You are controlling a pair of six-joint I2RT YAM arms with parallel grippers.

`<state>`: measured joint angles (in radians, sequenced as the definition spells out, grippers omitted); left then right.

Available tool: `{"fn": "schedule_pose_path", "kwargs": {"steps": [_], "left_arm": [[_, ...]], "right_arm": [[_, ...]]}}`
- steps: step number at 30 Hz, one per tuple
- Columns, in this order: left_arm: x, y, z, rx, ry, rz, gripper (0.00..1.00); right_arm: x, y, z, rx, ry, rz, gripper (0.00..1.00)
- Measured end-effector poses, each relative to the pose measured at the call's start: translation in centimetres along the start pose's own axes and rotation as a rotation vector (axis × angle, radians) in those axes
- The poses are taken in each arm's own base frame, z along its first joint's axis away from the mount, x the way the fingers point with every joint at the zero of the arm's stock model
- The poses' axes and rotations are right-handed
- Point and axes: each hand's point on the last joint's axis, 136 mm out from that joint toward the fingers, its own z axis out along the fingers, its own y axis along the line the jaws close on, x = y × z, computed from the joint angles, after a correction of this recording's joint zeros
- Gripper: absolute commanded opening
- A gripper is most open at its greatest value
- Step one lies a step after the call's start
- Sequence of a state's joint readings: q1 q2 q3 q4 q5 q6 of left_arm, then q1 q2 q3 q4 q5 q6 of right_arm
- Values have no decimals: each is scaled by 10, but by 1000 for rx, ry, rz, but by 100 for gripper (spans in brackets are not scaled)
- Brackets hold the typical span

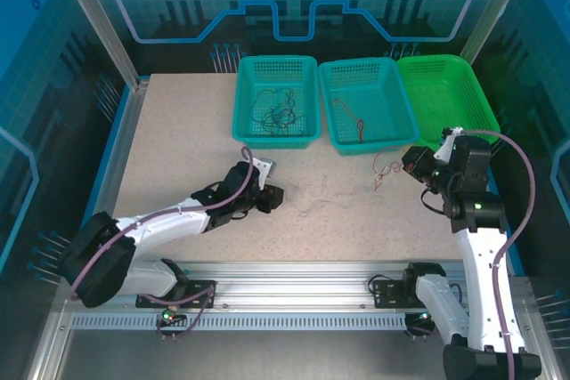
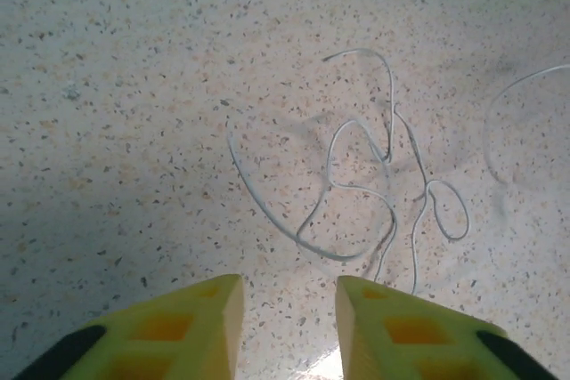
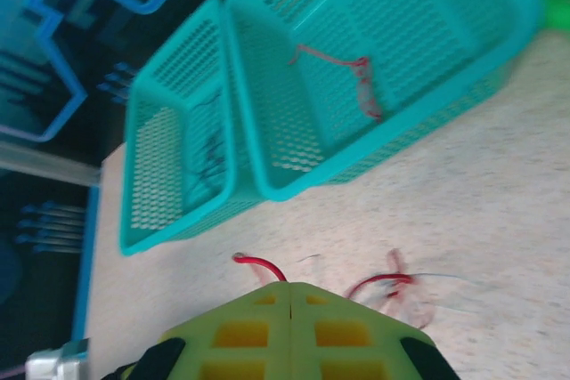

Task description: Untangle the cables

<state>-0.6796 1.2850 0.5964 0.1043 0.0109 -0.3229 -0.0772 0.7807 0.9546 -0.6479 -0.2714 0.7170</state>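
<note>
Right tool (image 3: 291,291) tight on red cable (image 3: 259,263) (left tool (image 2: 287,289) agape, low over white cable (image 2: 356,186))

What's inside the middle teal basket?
Thin red cable lies on the middle teal basket's floor. Whether it is one strand or several is too fine to tell.

The speckled table (image 1: 178,140) bears a teal basket (image 1: 276,141), a second teal basket (image 1: 375,145) and a green basket (image 1: 450,95) at its far edge. White cables (image 1: 314,205) lie loose mid-table.
</note>
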Motion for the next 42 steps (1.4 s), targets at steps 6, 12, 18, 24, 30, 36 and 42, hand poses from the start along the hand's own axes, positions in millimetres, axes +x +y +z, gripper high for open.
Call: {"fn": "schedule_pose_path", "kwargs": {"steps": [6, 12, 18, 24, 30, 36, 42], "left_arm": [[-28, -65, -24, 310, -133, 152, 62], [-45, -131, -22, 513, -193, 346, 76], [-49, -157, 10, 591, -266, 438, 85], [-59, -161, 46, 584, -317, 486, 84], [-83, -177, 56, 616, -402, 520, 68], [-89, -185, 68, 649, -419, 499, 4], [-87, -184, 67, 647, -423, 483, 0]], "right_arm": [[26, 46, 7, -184, 121, -75, 0], [37, 74, 4, -260, 167, -124, 0], [41, 95, 0, -325, 182, -153, 0], [48, 116, 0, -393, 221, -183, 0], [39, 129, -9, -432, 193, -192, 0], [35, 131, -11, -426, 182, -183, 0], [-2, 113, -27, -320, 41, -141, 0]]}}
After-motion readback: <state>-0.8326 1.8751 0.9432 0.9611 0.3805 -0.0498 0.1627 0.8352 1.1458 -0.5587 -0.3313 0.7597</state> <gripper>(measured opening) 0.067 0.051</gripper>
